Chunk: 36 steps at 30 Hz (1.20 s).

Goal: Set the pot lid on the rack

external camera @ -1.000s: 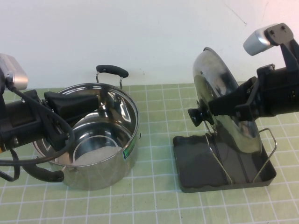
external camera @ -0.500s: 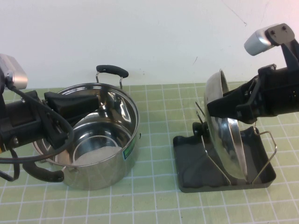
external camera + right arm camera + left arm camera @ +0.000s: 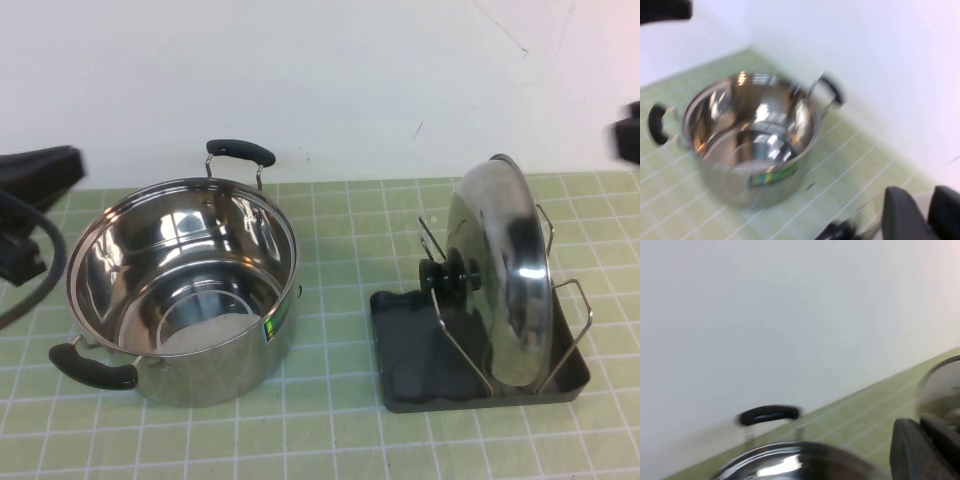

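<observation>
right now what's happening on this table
Nothing is being handled at this moment. The pot lid stands on edge in the rack, leaning against its wire loops with its black knob facing the steel pot, which sits open on the green mat. The left gripper is at the table's far left edge and the right gripper at the far right edge, both clear of the objects.
</observation>
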Motion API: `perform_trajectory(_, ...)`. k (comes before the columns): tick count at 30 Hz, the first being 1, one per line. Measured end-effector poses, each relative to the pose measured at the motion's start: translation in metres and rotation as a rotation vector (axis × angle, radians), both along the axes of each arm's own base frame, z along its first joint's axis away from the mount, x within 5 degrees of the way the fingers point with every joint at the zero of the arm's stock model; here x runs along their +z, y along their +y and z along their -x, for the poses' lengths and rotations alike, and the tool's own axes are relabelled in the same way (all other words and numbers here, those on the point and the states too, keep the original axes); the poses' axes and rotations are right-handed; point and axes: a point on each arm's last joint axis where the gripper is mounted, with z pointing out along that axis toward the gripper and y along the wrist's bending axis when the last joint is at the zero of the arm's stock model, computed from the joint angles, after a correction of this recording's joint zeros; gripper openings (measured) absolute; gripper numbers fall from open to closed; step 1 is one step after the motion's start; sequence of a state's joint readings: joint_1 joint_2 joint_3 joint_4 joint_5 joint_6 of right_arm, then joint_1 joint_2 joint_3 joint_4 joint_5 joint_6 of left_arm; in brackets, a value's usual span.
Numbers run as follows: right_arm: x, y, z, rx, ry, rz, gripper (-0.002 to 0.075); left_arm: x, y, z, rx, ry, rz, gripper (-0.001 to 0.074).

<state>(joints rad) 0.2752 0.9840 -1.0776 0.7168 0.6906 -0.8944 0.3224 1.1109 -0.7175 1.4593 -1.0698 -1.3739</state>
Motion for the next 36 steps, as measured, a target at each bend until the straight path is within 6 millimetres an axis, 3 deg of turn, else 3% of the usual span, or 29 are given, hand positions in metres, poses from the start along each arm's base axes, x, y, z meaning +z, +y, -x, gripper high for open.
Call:
perform_trajectory(3, 0.006, -0.014, 0.036, -0.045, -0.119, -0.035, 0.0093, 0.008, 0.005, 0.013, 0.129, -0.006, -0.099, -0.0001)
perform_trajectory(7, -0.015, -0.028, 0.070, -0.106, -0.201, -0.068, 0.0068, 0.004, 0.009, 0.036, 0.292, -0.003, -0.161, -0.0001)
perform_trajectory(14, -0.054, -0.040, 0.116, -0.120, -0.239, -0.184, 0.0050, -0.032, 0.010, 0.090, 0.550, -0.043, -0.206, -0.0001)
perform_trajectory(22, -0.070, -0.042, 0.120, -0.134, -0.244, -0.185, 0.0045, -0.078, 0.002, 0.125, 0.604, -0.064, -0.209, -0.0001)
perform_trajectory(28, -0.069, -0.043, 0.119, -0.147, -0.251, -0.206, 0.0044, -0.098, -0.010, 0.131, 0.475, -0.034, -0.222, -0.0001)
perform_trajectory(36, -0.068, -0.044, 0.118, -0.158, -0.262, -0.211, 0.0043, -0.110, -0.022, 0.136, 0.317, -0.005, -0.300, -0.0001)
